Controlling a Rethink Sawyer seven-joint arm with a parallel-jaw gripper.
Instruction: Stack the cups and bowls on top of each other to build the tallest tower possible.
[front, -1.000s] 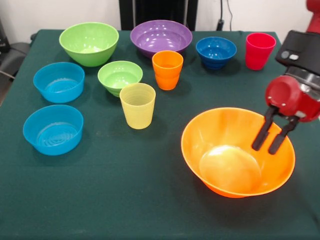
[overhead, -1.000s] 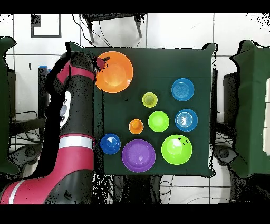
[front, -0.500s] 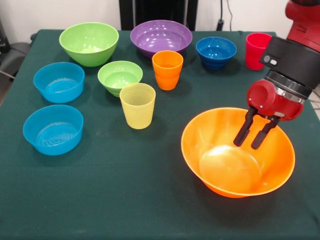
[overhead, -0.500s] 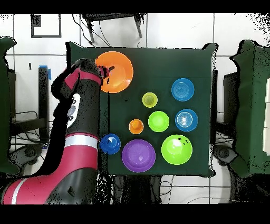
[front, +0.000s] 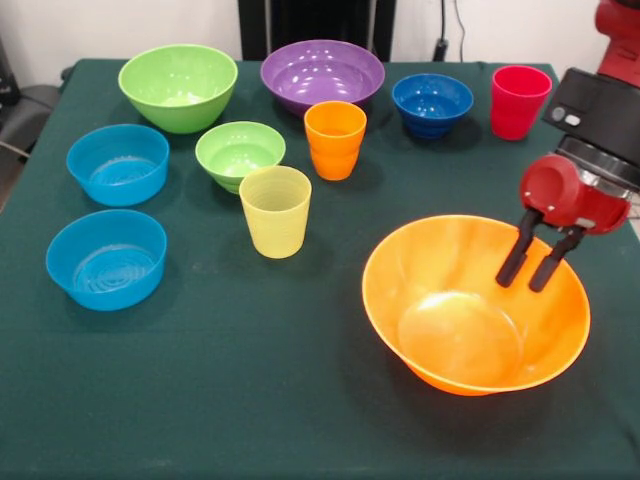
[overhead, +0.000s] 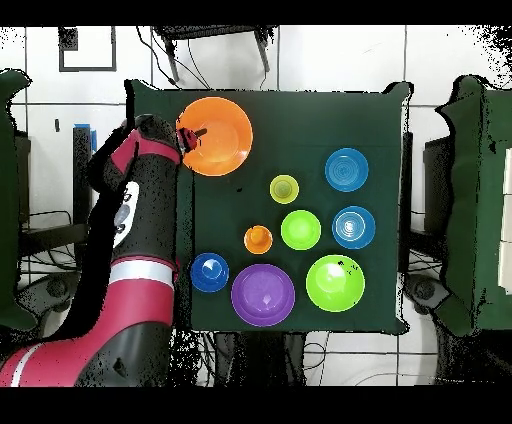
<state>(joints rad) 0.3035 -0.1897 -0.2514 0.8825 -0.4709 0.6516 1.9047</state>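
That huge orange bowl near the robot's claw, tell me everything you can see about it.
The huge orange bowl looks like glossy, slightly see-through plastic: wide flared rim, sloping walls, small flat bottom. It stands upright and empty on the green tablecloth, apart from the other dishes, and is the largest of them. The gripper, fingers a little apart, hangs inside its rim near the wall; whether it touches cannot be told.

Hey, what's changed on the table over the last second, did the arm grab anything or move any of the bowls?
Only the gripper moved: it swung from the huge orange bowl's rim in toward the middle, then back out to the rim. Its fingers are open, empty, hanging just inside the bowl's wall. Nothing was grabbed or released. The orange bowl, the other bowls and the cups stayed put.
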